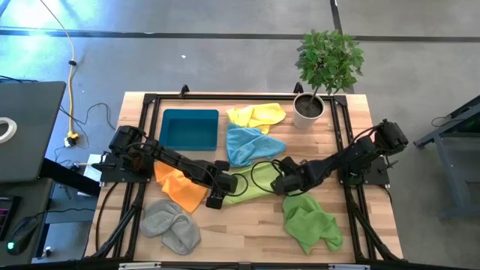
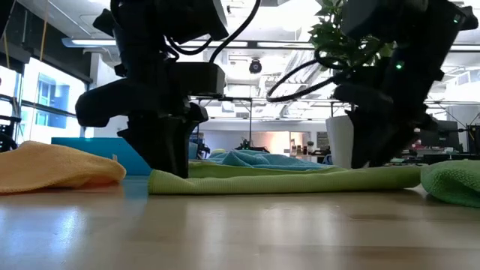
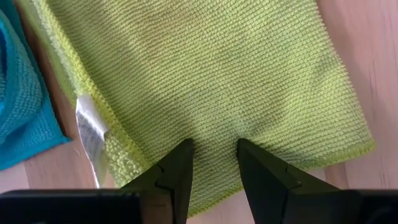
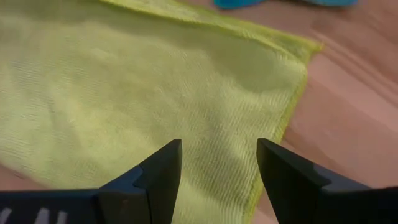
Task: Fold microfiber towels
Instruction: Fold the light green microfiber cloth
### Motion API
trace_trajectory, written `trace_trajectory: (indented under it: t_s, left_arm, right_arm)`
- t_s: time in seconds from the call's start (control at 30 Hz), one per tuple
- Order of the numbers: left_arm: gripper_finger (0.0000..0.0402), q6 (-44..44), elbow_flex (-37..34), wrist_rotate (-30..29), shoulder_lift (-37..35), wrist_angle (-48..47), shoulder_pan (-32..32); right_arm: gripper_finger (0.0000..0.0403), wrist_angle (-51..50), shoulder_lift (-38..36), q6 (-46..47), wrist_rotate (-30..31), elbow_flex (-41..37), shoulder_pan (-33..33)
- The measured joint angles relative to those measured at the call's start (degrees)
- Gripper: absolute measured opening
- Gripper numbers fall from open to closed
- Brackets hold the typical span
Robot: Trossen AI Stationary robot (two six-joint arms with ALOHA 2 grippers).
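The light green towel lies flat on the wooden table's middle, apparently doubled over in the low view. My left gripper stands at its left end, pointing steeply down, fingers a little apart. My right gripper is over its right end, open, near the towel's right edge. A white label sticks out at one hem. My left gripper sets both fingertips on the light green towel's top face, a short way in from its hem, coming from above and slanting. The cloth creases slightly between the tips and lies on the table. My right gripper: whether its tips touch the towel cannot be told.
Around lie the orange towel, grey towel, brighter green towel, light blue towel and yellow towel. A dark teal tray sits at the back left, a potted plant at the back right.
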Motion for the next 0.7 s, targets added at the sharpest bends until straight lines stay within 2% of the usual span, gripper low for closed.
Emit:
trace_trajectory:
  t_s: [0.4, 0.7]
  left_arm:
    - [0.0117, 0.0, 0.0, 0.0, 0.0, 0.0, 0.7]
    - [0.0117, 0.0, 0.0, 0.1, 0.0, 0.0, 1.1]
  right_arm:
    - [0.0199, 2.6, 0.0, 7.8, 2.9, -3.9, 1.2]
    - [0.0199, 9.5, -0.1, 7.7, 3.7, -7.1, 1.2]
